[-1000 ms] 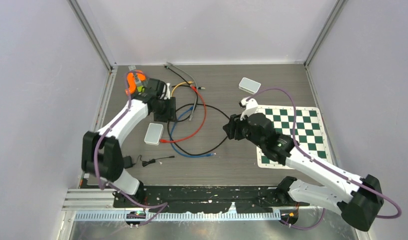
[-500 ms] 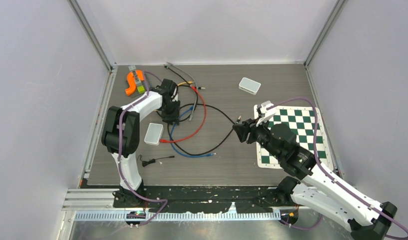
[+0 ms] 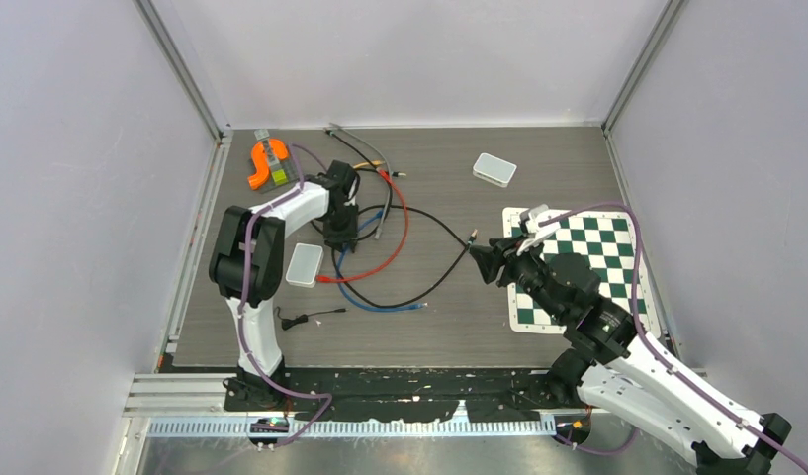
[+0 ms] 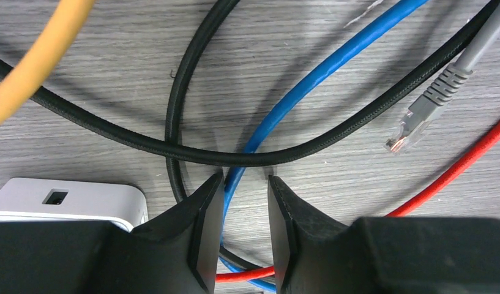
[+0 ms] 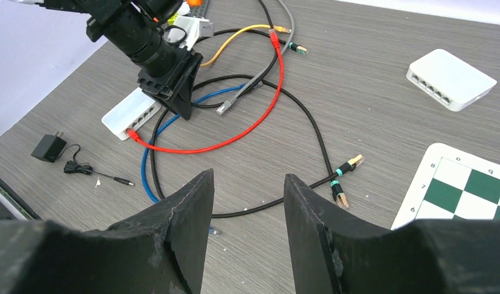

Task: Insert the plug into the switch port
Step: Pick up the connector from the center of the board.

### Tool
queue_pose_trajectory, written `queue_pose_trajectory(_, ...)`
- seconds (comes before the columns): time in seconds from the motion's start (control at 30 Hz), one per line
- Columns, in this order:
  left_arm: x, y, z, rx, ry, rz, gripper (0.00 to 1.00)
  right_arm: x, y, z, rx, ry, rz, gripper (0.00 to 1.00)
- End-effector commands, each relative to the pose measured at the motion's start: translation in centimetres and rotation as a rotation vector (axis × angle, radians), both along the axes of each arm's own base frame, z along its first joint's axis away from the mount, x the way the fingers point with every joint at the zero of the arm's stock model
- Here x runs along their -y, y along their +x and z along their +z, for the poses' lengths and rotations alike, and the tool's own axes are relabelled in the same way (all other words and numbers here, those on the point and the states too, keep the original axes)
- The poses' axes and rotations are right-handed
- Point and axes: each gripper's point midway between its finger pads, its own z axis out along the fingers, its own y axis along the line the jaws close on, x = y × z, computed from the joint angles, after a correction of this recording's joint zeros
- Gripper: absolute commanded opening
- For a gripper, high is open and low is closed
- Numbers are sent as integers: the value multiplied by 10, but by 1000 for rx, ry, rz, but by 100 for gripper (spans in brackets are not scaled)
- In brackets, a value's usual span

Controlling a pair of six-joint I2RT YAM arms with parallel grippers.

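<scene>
A white switch (image 3: 304, 264) lies left of a tangle of cables, its row of ports (image 5: 148, 114) facing them. My left gripper (image 3: 340, 236) points down into the tangle just right of the switch (image 4: 63, 197). Its jaws (image 4: 245, 177) stand open a narrow way, with the blue cable (image 4: 308, 79) running between them against the left finger, not pinched. A grey plug (image 4: 412, 125) lies to the upper right and a red plug (image 5: 132, 133) lies by the switch. My right gripper (image 5: 248, 176) hovers open and empty above the black cable (image 5: 278, 205), near its gold-tipped plugs (image 5: 348, 165).
A second white switch (image 3: 494, 169) sits at the back right. The green chessboard mat (image 3: 587, 252) lies under my right arm. An orange tool (image 3: 264, 163) is at the back left. A black power adapter (image 3: 293, 320) and its lead lie near the front left.
My left gripper has come almost straight down into the cables beside the switch, and its jaws have narrowed. My right gripper has risen a little and shifted slightly to the right, still near the black cable's plugs.
</scene>
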Motion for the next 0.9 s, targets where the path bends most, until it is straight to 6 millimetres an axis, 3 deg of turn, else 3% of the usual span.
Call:
queue_pose_trajectory(0.0,5,-6,-9,-18,80,-33,35,10,-1,19,72,14,-25,53)
queue_pose_trajectory(0.17,8,-7,-8,-25,107,-49,31,14,-4,26,90,32,-28,53)
queue_pose_trajectory(0.4,12,-12,0,-18,153,-75,0,18,-7,38,113,72,-39,53)
queue_pose_trajectory(0.7,31,4,63,109,62,-60,0,9,-5,42,104,96,-15,53)
queue_pose_trajectory(0.8,42,-3,75,120,-22,-51,0,6,1,39,89,95,-31,53)
queue_pose_trajectory(0.87,41,-9,72,104,-28,-34,0,4,4,36,69,97,-41,53)
